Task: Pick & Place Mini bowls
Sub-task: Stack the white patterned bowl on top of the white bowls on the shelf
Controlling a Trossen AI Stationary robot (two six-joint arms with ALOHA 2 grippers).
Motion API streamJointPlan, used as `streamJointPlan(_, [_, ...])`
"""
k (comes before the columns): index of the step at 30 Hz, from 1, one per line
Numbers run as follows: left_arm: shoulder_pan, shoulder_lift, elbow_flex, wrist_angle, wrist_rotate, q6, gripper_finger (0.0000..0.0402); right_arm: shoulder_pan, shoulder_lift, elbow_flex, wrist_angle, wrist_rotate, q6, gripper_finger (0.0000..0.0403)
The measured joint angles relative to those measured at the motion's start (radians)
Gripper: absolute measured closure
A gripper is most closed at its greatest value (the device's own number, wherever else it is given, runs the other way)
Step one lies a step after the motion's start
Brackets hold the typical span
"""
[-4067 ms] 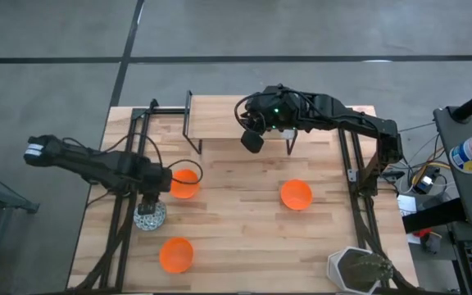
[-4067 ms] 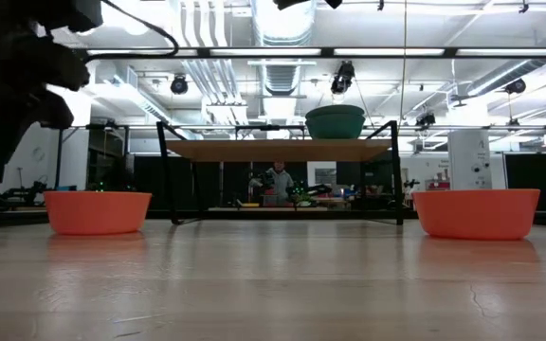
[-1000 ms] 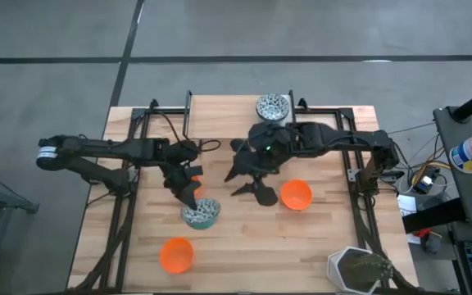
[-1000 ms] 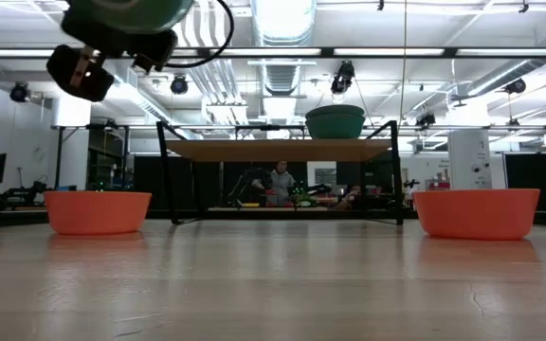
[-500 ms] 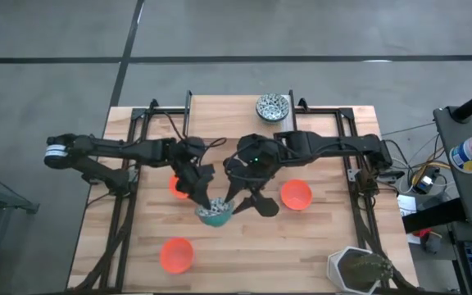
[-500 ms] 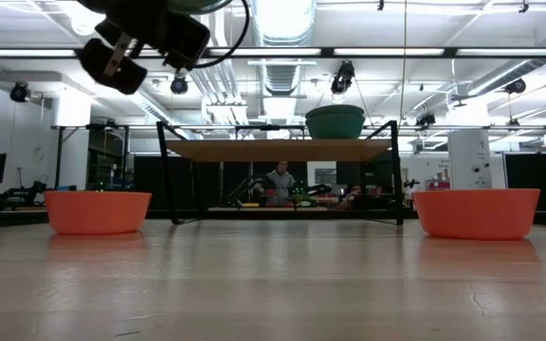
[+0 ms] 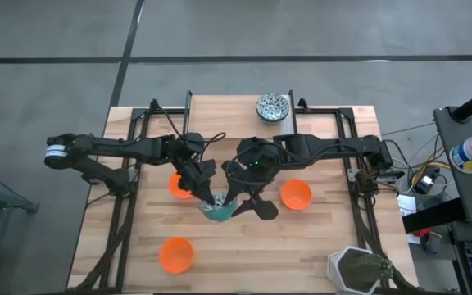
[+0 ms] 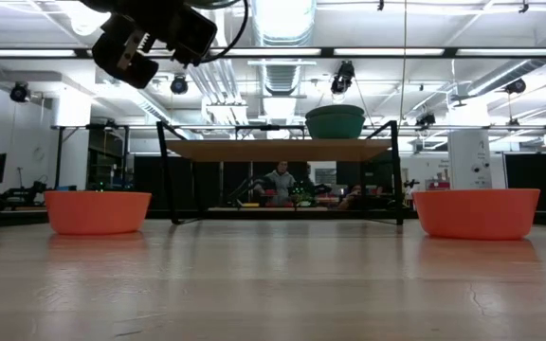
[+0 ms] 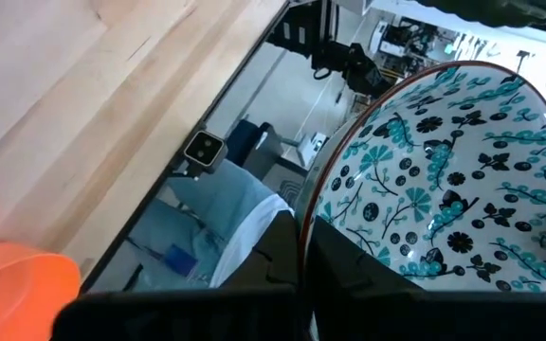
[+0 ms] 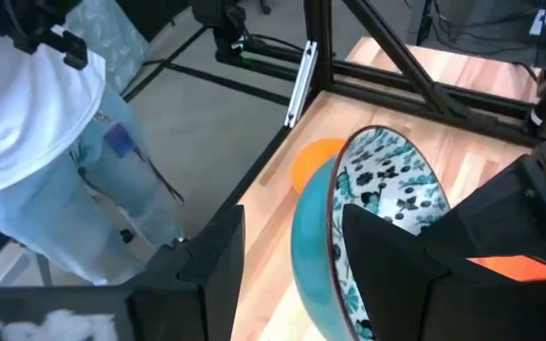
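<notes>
A mini bowl (image 7: 218,211), teal outside and patterned inside, hangs above the table's middle with my left gripper (image 7: 209,197) shut on it. My right gripper (image 10: 301,270) is open. Its fingers stand on either side of the same bowl's (image 10: 349,227) wall, and a gap shows on the outer side. Three orange mini bowls (image 7: 179,185) (image 7: 296,195) (image 7: 175,254) rest on the table. Another patterned mini bowl (image 7: 273,107) sits on the wooden shelf (image 7: 236,123) at the back. My left gripper pinches the bowl's rim (image 9: 300,216), one finger (image 9: 354,270) inside the bowl and one (image 9: 271,248) outside. The bowl is lifted clear of the table and tipped onto its edge, so its patterned inside (image 9: 444,180) faces sideways.
A white hexagonal pot (image 7: 355,269) stands at the near right corner. Black frame rails (image 7: 138,164) (image 7: 355,172) run along both sides of the table. A person in a white top and jeans (image 10: 36,123) stands beyond the table's edge.
My left gripper has carried the patterned bowl toward the table's right and up, and the bowl has tipped from opening-up onto its edge. My right gripper has come toward the near edge and down to the bowl, its fingers now on either side of the bowl's wall.
</notes>
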Motion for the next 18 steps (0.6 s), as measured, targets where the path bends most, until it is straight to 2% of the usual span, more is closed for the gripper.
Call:
streamJointPlan(10, [0.0, -0.001, 0.016, -0.001, -0.028, 0.002, 0.0398, -0.001, 0.0, -0.049, 0.004, -0.009, 0.009, 0.0251])
streamJointPlan(18, [0.001, -0.001, 0.015, -0.001, -0.04, 0.003, 0.0398, -0.003, 0.0, -0.08, 0.015, -0.025, 0.006, 0.0327])
